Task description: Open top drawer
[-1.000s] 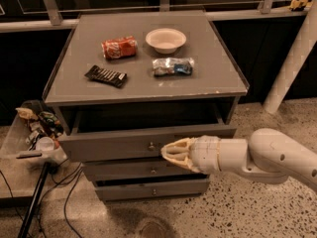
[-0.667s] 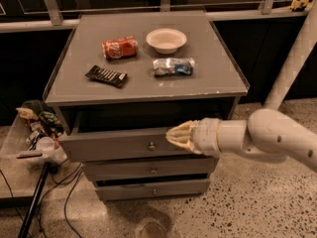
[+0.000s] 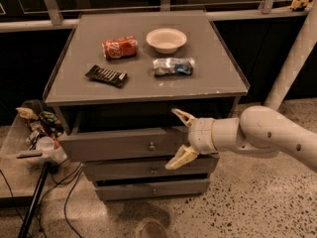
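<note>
Grey top drawer (image 3: 111, 146) ajar, end effector (image 3: 172, 139) at front

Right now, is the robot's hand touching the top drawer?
Cannot tell: in the camera view the open hand overlaps the top drawer, showing neither contact nor gap.

Indoor robot test lab. Evidence: speckled hard floor (image 3: 257, 192); loose cables (image 3: 65, 202) at 8 o'clock; bin of odd parts (image 3: 34, 133) at 9 o'clock; staged snack packet (image 3: 173, 66) on grey tabletop (image 3: 148, 86). Hand (image 3: 177, 139), fingers spread, at top drawer (image 3: 119, 145) front.
</note>
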`<move>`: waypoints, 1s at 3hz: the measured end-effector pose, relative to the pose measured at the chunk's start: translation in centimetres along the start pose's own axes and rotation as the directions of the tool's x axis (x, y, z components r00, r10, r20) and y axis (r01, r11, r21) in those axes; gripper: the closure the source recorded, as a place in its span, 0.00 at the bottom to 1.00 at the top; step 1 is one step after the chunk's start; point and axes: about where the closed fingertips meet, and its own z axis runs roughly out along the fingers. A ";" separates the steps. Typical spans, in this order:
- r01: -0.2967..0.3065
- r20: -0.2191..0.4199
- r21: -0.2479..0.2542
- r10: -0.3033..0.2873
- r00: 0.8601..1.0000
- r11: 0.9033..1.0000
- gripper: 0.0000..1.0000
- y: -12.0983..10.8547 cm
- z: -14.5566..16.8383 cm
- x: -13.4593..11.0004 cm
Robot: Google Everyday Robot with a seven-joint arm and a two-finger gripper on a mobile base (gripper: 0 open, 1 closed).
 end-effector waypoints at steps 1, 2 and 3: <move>0.018 -0.008 -0.014 -0.018 1.000 1.000 0.00 -0.3 0.3 -0.3; -0.001 -0.092 -0.065 -0.005 0.996 0.998 0.00 1.3 -1.0 1.9; -0.076 -0.214 -0.080 0.057 0.975 0.994 0.00 4.5 -4.7 6.8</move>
